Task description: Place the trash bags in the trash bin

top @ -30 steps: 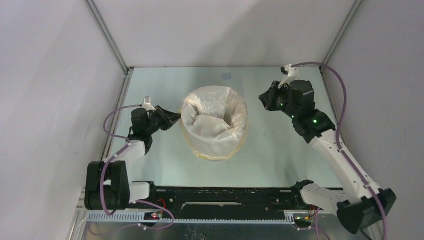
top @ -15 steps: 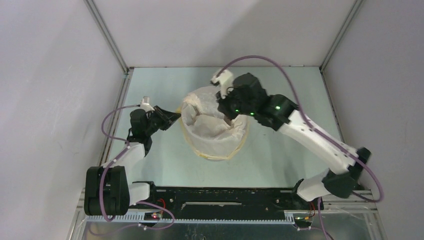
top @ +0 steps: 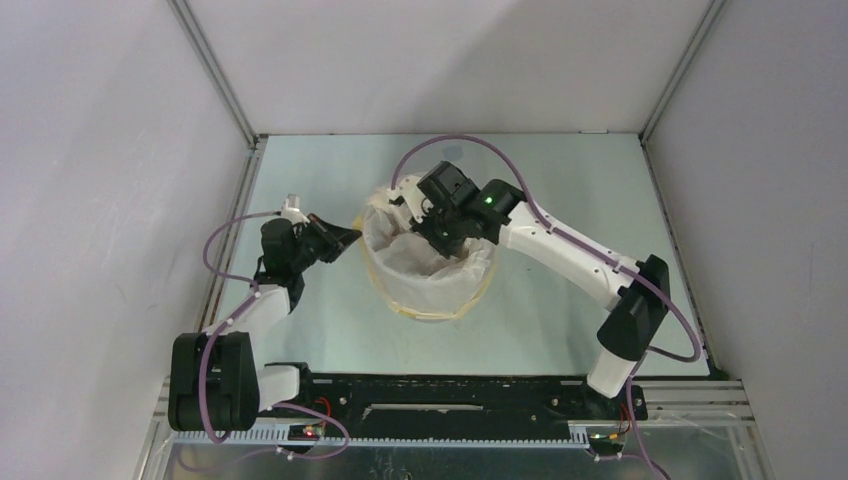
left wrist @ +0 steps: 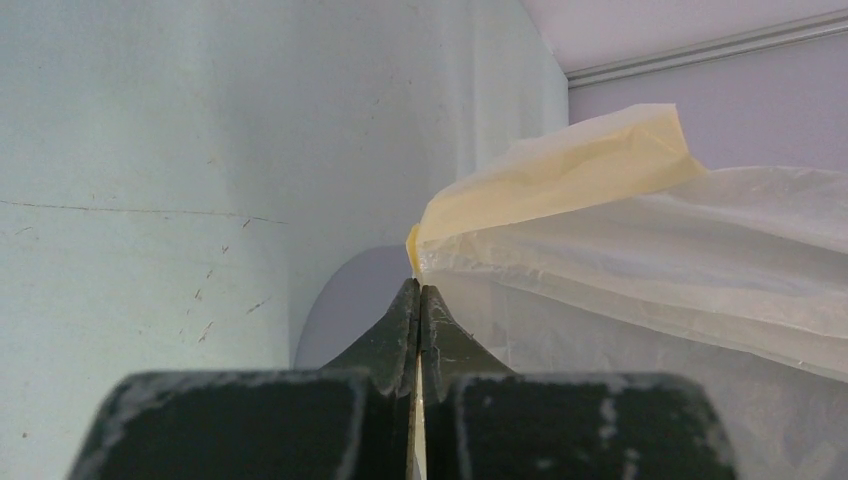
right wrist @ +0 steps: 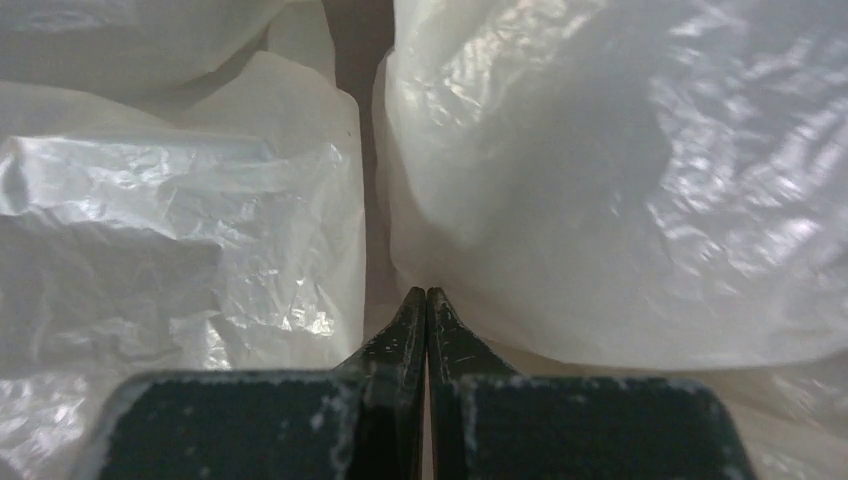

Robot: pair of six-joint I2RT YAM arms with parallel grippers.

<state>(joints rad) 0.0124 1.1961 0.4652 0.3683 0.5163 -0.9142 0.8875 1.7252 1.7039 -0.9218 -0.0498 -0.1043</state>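
Left wrist, left jaws pinching trash bags (left wrist: 620, 235)

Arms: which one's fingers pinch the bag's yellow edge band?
The left arm's fingers, shut on the trash bag at its yellow edge from outside; the right arm's fingers are shut down among the bag's pale folds.

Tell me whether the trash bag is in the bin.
Partly in: the trash bag sags into the trash bin, its yellow edge hanging outside the wall.
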